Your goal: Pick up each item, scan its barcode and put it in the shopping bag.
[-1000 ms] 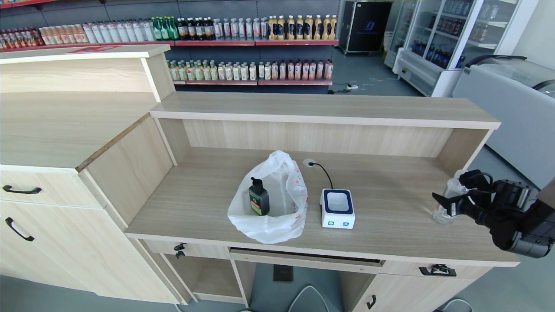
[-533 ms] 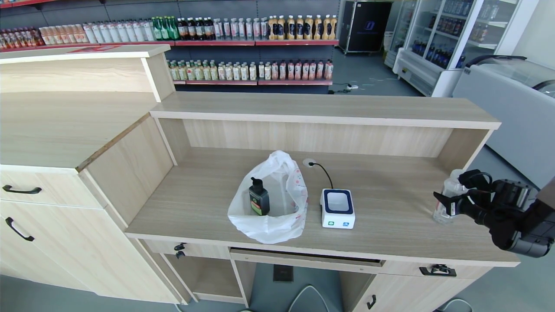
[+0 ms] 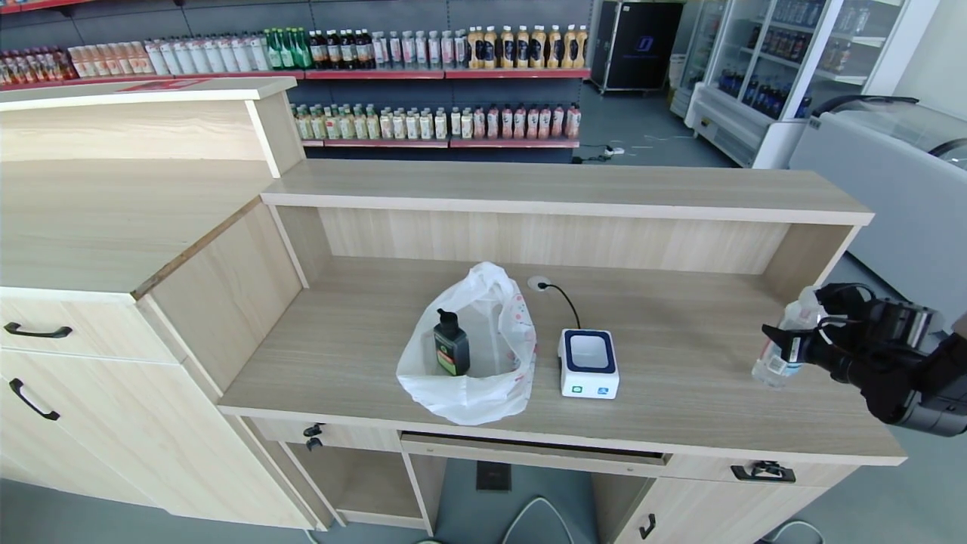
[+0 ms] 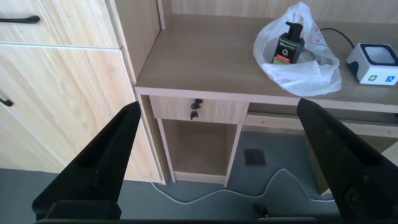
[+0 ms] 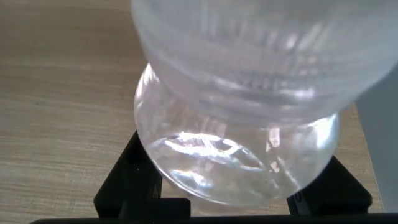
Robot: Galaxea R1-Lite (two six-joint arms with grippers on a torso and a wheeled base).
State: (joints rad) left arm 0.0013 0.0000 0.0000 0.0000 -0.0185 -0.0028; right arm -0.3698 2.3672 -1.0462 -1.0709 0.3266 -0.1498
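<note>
One clear bottle (image 3: 772, 366) gripped by right hand (image 3: 787, 344), tilted, cap up-right; left hand (image 4: 219, 109) spread open.

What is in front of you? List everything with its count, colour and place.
shopping bag: one, white, counter centre, open.
pump bottle: one, black, upright inside the bag.
scanner: one, white with dark blue frame, right of the bag.
cable: one, black, behind the scanner.
clear bottle: one, transparent, tilted, counter's right end.
counter: one, light wood.
drink bottles: many, mixed colours, red shelves behind.
coolers: two or more, white, back right.
left claw: black, open, high before the counter's left end.
right claw: black, shut on the clear bottle.
</note>
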